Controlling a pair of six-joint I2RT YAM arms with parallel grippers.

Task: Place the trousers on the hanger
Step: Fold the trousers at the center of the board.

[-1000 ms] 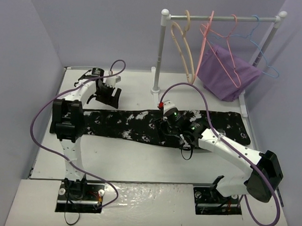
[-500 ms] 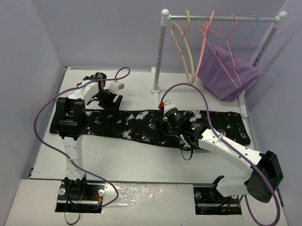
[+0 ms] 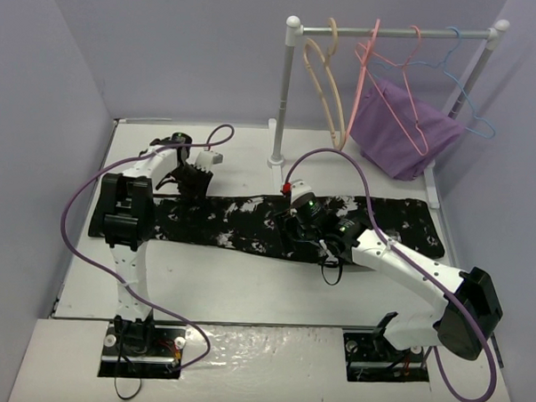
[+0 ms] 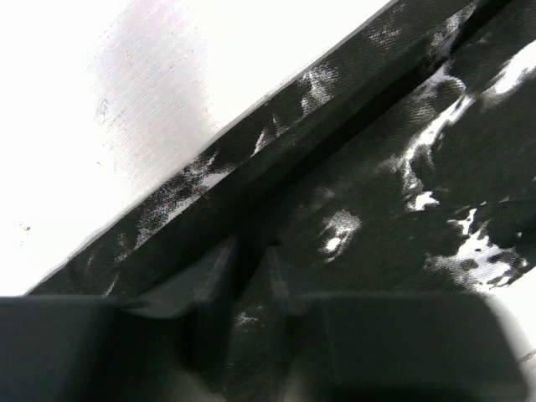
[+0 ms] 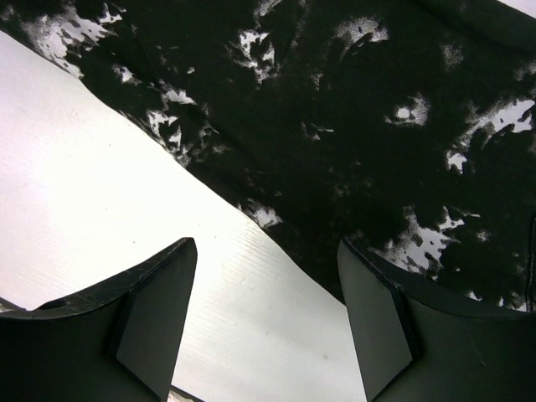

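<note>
Black, white-speckled trousers (image 3: 249,220) lie lengthwise left-to-right on the table (image 3: 238,280). The left pincer (image 3: 194,177), narrow, apparently pinches their far edge. The right pincer (image 5: 266,244) gapes wide mid-leg. The beige hanger (image 3: 334,79) hangs beyond.

Soft, even light fills the top view, with faint shadows. In the left wrist view the table (image 4: 209,50) glares white and the near fingers (image 4: 402,343) blur. The right wrist view is sharp.
</note>
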